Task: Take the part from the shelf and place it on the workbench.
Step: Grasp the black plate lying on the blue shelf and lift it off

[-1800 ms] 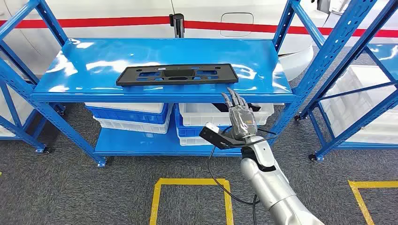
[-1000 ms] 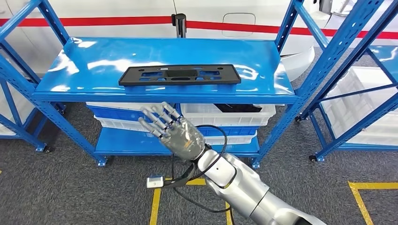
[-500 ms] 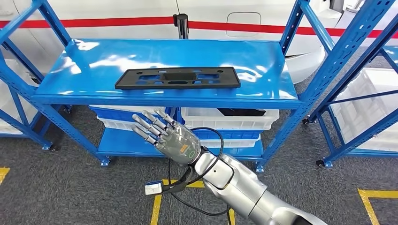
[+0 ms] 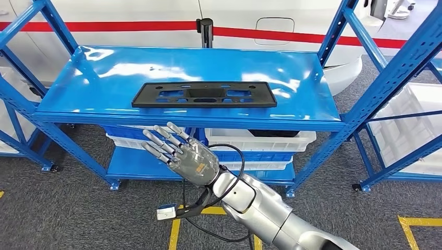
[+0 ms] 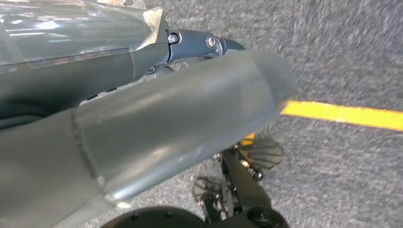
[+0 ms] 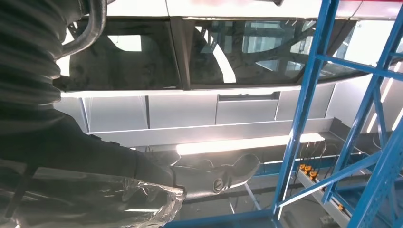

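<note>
Item: one flat black part (image 4: 204, 95), a long rectangular plate with cut-outs, recorded lying on the top level of the blue shelf (image 4: 312, 104), near its front edge and roughly midway along it. The part is laid flat, its long axis running side to side, parallel to the shelf's front edge; neither end is turned toward the robot. Right robot hand (image 4: 183, 151): seen in the head view raised in front of the shelf, below the top level and apart from the part, fingers spread and nothing held; it is released. Left robot hand: its state cannot be told from the left wrist view, where a blurred grey cover is seen above grey floor (image 5: 356, 57) with a yellow line (image 5: 342, 114). White and blue bins (image 4: 260, 140) are noted on the lower level, behind the right robot hand. Progress, as judged: the part is not yet touched, so the reach is only begun; the grasp, the lift off the shelf, the carry and the setting down on the work surface are all left to be done. The work surface itself is not identified.
</note>
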Tool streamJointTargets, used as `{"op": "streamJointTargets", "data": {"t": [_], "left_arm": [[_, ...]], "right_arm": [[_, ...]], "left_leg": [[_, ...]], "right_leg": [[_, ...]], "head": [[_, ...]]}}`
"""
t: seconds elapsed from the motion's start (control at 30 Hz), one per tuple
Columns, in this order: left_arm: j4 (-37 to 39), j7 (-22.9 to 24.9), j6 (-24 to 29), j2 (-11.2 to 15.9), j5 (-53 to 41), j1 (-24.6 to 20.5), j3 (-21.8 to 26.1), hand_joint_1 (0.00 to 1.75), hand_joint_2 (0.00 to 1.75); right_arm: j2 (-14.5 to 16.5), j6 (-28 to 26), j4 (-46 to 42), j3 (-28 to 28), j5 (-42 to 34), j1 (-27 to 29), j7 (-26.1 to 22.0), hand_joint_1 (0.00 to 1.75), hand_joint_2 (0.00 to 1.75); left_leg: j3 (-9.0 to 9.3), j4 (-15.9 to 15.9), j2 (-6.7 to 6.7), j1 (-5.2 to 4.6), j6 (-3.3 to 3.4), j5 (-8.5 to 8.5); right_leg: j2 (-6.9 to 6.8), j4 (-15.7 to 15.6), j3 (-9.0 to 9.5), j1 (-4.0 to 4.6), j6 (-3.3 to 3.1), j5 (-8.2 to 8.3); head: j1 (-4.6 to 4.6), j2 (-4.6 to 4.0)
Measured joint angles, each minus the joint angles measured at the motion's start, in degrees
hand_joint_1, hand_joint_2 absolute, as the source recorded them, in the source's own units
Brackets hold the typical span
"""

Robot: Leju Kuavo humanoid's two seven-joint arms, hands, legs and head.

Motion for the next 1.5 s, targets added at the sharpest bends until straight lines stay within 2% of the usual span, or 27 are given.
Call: {"op": "streamJointTargets", "data": {"t": [0.03,0.1,0.13,0.17,0.2,0.27,0.33,0.4,0.5,0.53,0.6,0.63,0.67,0.7,0.77,0.8,1.07,1.17,1.23,1.27,1.3,1.33,1.37,1.4,1.43,1.47,1.5], "left_arm": [[0.02,0.00,0.01,-0.02,0.00,-0.05,-0.01,0.00,0.00],[0.09,-0.01,0.02,-0.03,0.01,-0.13,-0.01,0.00,0.00],[0.11,-0.01,0.02,-0.04,0.01,-0.14,-0.01,0.00,0.00],[0.13,-0.01,0.02,-0.06,0.02,-0.12,-0.02,0.00,0.00],[0.13,-0.01,0.02,-0.10,0.04,-0.11,-0.02,0.00,0.00],[0.13,-0.01,0.02,-0.26,0.07,-0.11,-0.03,0.00,0.00],[0.13,0.01,0.02,-0.45,0.09,-0.15,-0.03,0.00,0.00],[0.14,0.02,0.02,-0.55,0.09,-0.16,-0.03,0.00,0.00],[0.15,0.01,0.02,-0.65,0.20,-0.22,-0.03,0.00,0.00],[0.16,0.00,0.03,-0.68,0.31,-0.24,-0.03,0.00,0.00],[0.20,-0.01,0.04,-0.73,0.56,-0.19,-0.03,0.00,0.00],[0.22,-0.01,0.04,-0.73,0.66,-0.13,-0.03,0.00,0.00],[0.25,-0.01,0.04,-0.73,0.70,-0.06,-0.03,0.00,0.00],[0.26,-0.01,0.04,-0.73,0.70,-0.02,-0.04,0.00,0.00],[0.26,-0.02,0.04,-0.73,0.70,0.01,-0.05,0.00,0.00],[0.26,-0.03,0.04,-0.73,0.70,0.01,-0.05,0.00,0.00],[0.26,-0.04,0.04,-0.73,0.70,0.00,-0.05,0.00,0.00],[0.26,-0.09,0.03,-0.73,0.69,0.00,-0.05,0.00,0.00],[0.26,-0.26,-0.05,-0.84,0.68,-0.09,-0.07,0.00,0.00],[0.26,-0.51,-0.14,-0.97,0.65,-0.12,-0.11,0.00,0.00],[0.27,-0.80,-0.28,-1.10,0.63,-0.14,-0.31,0.00,0.00],[0.28,-1.07,-0.48,-1.23,0.62,-0.06,-0.57,0.00,0.00],[0.29,-1.32,-0.74,-1.42,0.60,0.00,-0.85,0.00,0.00],[0.30,-1.44,-0.96,-1.55,0.60,0.06,-1.15,0.00,0.00],[0.30,-1.52,-1.13,-1.66,0.60,0.08,-1.31,0.00,0.00],[0.31,-1.58,-1.21,-1.72,0.59,0.06,-1.40,0.00,0.00],[0.31,-1.61,-1.22,-1.72,0.59,0.06,-1.48,0.00,0.00]], "right_arm": [[-0.03,-0.06,-0.01,0.00,0.00,0.04,0.06,0.00,1.75],[-0.22,-0.14,0.07,0.03,0.01,0.38,0.37,0.00,1.75],[-0.37,-0.14,0.14,0.09,0.02,0.59,0.78,0.00,1.75],[-0.50,-0.13,0.21,0.17,0.02,0.76,1.37,0.00,1.75],[-0.60,-0.12,0.25,0.25,0.02,0.84,1.98,0.00,1.75],[-0.66,-0.11,0.29,0.34,0.02,0.84,2.86,0.00,1.75],[-0.66,-0.09,0.32,0.36,0.02,0.79,3.16,0.00,1.75],[-0.66,-0.03,0.34,0.36,0.02,0.74,3.36,0.00,1.75],[-0.45,0.49,0.42,0.02,0.02,0.58,4.63,0.00,1.75],[-0.34,0.82,0.50,-0.26,0.03,0.50,5.23,0.00,1.75],[-0.20,1.51,0.88,-1.02,0.04,0.43,5.97,0.00,1.75],[-0.14,1.82,1.16,-1.47,0.04,0.51,6.08,0.00,1.75],[-0.09,2.04,1.52,-1.94,0.04,0.61,6.10,0.00,1.75],[-0.07,2.19,1.85,-2.35,0.04,0.72,6.10,0.00,1.75],[-0.03,2.29,2.24,-2.85,0.04,0.84,6.11,0.00,1.75],[-0.03,2.30,2.30,-2.91,0.04,0.85,6.12,0.00,1.75],[-0.03,2.29,2.32,-2.95,0.04,0.85,6.12,0.00,1.75],[0.05,2.32,2.51,-3.26,0.04,0.86,6.12,0.00,1.75],[0.37,2.64,2.95,-3.87,0.04,0.84,6.14,0.00,1.75],[0.57,3.07,3.15,-4.36,0.04,0.84,6.23,0.00,1.75],[0.65,4.00,3.39,-5.02,0.04,1.08,6.73,0.00,1.75],[0.53,5.26,3.66,-5.81,0.04,1.37,7.86,0.00,1.75],[0.34,6.82,3.99,-6.91,0.05,1.59,9.42,0.00,1.75],[0.09,8.18,4.42,-8.01,0.06,1.76,10.95,0.00,1.75],[-0.06,9.04,4.77,-8.90,0.07,1.70,12.08,0.00,1.75],[-0.07,9.45,4.97,-9.56,0.08,1.60,12.56,0.00,1.75],[-0.03,9.49,5.08,-9.89,0.09,1.55,12.62,0.00,1.75]], "left_leg": [[0.39,-0.19,-0.01,0.05,0.45,-0.15],[0.89,-0.23,-0.15,-0.14,1.13,-0.69],[1.15,-0.23,-0.29,-0.24,1.29,-0.97],[1.49,-0.22,-0.48,-0.34,1.34,-1.26],[1.92,-0.21,-0.69,-0.42,1.30,-1.58],[2.91,-0.20,-1.03,-0.53,1.06,-2.32],[3.57,-0.11,-1.25,-0.75,0.54,-3.12],[3.76,-0.09,-1.30,-0.71,-0.08,-3.62],[3.07,1.77,-0.94,-0.15,-1.15,-4.83],[1.87,4.26,-0.76,0.01,-1.56,-5.95],[-2.36,11.65,-0.55,0.35,-2.33,-8.62],[-4.50,14.67,-0.50,0.58,-2.69,-9.21],[-5.90,15.92,-0.42,0.83,-2.99,-8.75],[-6.26,15.19,-0.33,1.07,-3.21,-7.36],[-5.56,12.19,-0.19,1.38,-3.42,-4.66],[-5.22,11.32,-0.17,1.43,-3.44,-4.07],[-5.03,10.85,-0.16,1.45,-3.45,-3.78],[-3.16,6.51,-0.01,1.63,-3.59,-1.42],[-0.98,2.09,-0.08,1.27,-2.78,-0.20],[0.01,0.55,-0.13,1.01,-1.81,-0.08],[0.57,0.08,-0.27,0.61,-0.62,-0.54],[1.08,-0.13,-0.40,0.34,0.20,-0.77],[1.80,-0.30,-0.57,0.05,0.65,-1.19],[2.29,-0.27,-0.75,-0.21,0.46,-1.80],[2.77,-0.24,-0.90,-0.35,-0.03,-2.37],[3.06,0.02,-0.92,-0.34,-0.59,-2.92],[2.93,0.76,-0.82,-0.19,-1.08,-3.57]], "right_leg": [[0.02,3.06,-1.67,-0.01,-0.08,-1.07],[0.10,11.54,-6.82,-0.06,-0.36,-3.45],[0.11,14.57,-9.11,-0.06,-0.25,-3.89],[0.12,15.50,-10.41,-0.06,0.05,-3.31],[0.12,13.93,-10.43,-0.05,0.48,-1.72],[0.13,5.80,-7.66,0.01,0.94,2.92],[0.17,-0.34,-5.06,0.26,0.35,5.76],[0.22,-1.44,-4.45,0.48,-0.59,6.04],[0.28,-2.13,-3.53,-0.16,-1.94,5.93],[0.27,-2.37,-3.06,-0.39,-2.36,5.82],[0.24,-2.43,-2.49,-0.38,-2.88,5.36],[0.24,-2.42,-2.29,-0.40,-2.93,5.13],[0.28,-2.40,-2.07,-0.45,-2.86,4.88],[0.32,-2.39,-1.80,-0.54,-2.70,4.64],[0.39,-2.37,-1.38,-0.68,-2.41,4.31],[0.40,-2.37,-1.28,-0.71,-2.34,4.25],[0.41,-2.37,-1.23,-0.73,-2.31,4.21],[0.42,-2.36,-0.82,-0.80,-2.01,3.89],[0.39,-2.44,-0.49,-0.55,-1.02,3.35],[0.35,-1.11,-1.05,-0.39,-0.48,2.50],[0.30,3.56,-3.71,-0.28,-0.17,0.70],[0.26,7.04,-6.19,-0.28,0.20,0.06],[0.23,7.31,-7.26,-0.13,0.30,0.77],[0.26,6.17,-7.61,0.05,0.04,2.17],[0.30,1.59,-5.84,0.12,-0.21,4.61],[0.34,-1.90,-4.06,0.05,-0.88,6.06],[0.36,-2.12,-3.67,-0.15,-1.57,6.09]], "head": [[0.09,0.00],[0.18,-0.01],[0.20,-0.01],[0.21,-0.01],[0.21,-0.01],[0.24,-0.01],[0.23,-0.01],[0.21,-0.01],[0.15,-0.01],[0.09,-0.01],[0.01,-0.01],[0.02,-0.01],[0.02,-0.01],[0.00,-0.01],[0.00,-0.01],[0.01,-0.01],[0.01,-0.01],[0.01,-0.01],[-0.03,-0.01],[0.00,0.00],[0.06,0.00],[0.13,0.00],[0.23,0.00],[0.25,-0.01],[0.25,-0.01],[0.26,-0.01],[0.16,-0.01]]}}
